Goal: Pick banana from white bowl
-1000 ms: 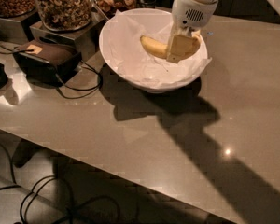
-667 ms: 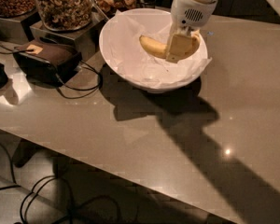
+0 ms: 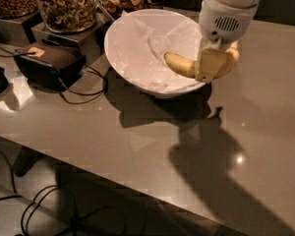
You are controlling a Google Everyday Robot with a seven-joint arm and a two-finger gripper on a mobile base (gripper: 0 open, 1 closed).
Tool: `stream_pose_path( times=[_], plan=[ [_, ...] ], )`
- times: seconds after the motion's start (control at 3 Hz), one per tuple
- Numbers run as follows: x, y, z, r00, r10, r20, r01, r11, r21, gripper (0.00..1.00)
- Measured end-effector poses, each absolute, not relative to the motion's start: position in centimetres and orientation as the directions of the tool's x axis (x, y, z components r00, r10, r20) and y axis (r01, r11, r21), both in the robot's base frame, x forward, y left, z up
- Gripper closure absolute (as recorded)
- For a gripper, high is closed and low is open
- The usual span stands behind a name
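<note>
The white bowl [image 3: 137,58] stands on the table at the upper middle, lined with crumpled white paper. My gripper [image 3: 210,65] hangs from the white arm at the upper right and is shut on the banana [image 3: 179,65]. The yellow banana is lifted above the bowl's right rim, lying roughly level, its left end sticking out over the bowl and its right end showing past the pale-yellow fingers [image 3: 206,67].
Glass jars of nuts [image 3: 66,6] stand on dark stands behind the bowl at the upper left. A dark brown box [image 3: 49,63] with black cables lies left of the bowl. The grey table [image 3: 137,141] has its front edge running diagonally across the lower left.
The gripper has risen and moved right with the banana, from inside the bowl to above its right rim.
</note>
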State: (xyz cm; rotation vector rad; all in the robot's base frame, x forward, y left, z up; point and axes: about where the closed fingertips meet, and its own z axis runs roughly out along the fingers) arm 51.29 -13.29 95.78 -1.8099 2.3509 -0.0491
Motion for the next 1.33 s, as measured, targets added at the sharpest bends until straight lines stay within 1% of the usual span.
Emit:
stream_pose_path(
  times=[0.33,0.67,1.0,1.33],
  plan=[
    [51.8,-13.0,95.9,-0.243,-0.961,-0.133,-0.953,0.262,-0.152,1.00],
    [49.9,-12.8,96.3,-0.244,-0.961,-0.132,-0.953,0.263,-0.153,1.00],
    [47.4,-12.7,96.6,-0.251,-0.959,-0.134,-0.952,0.269,-0.143,1.00],
    [41.9,-12.2,96.7,-0.261,-0.956,-0.133,-0.956,0.275,-0.099,1.00]
  ],
)
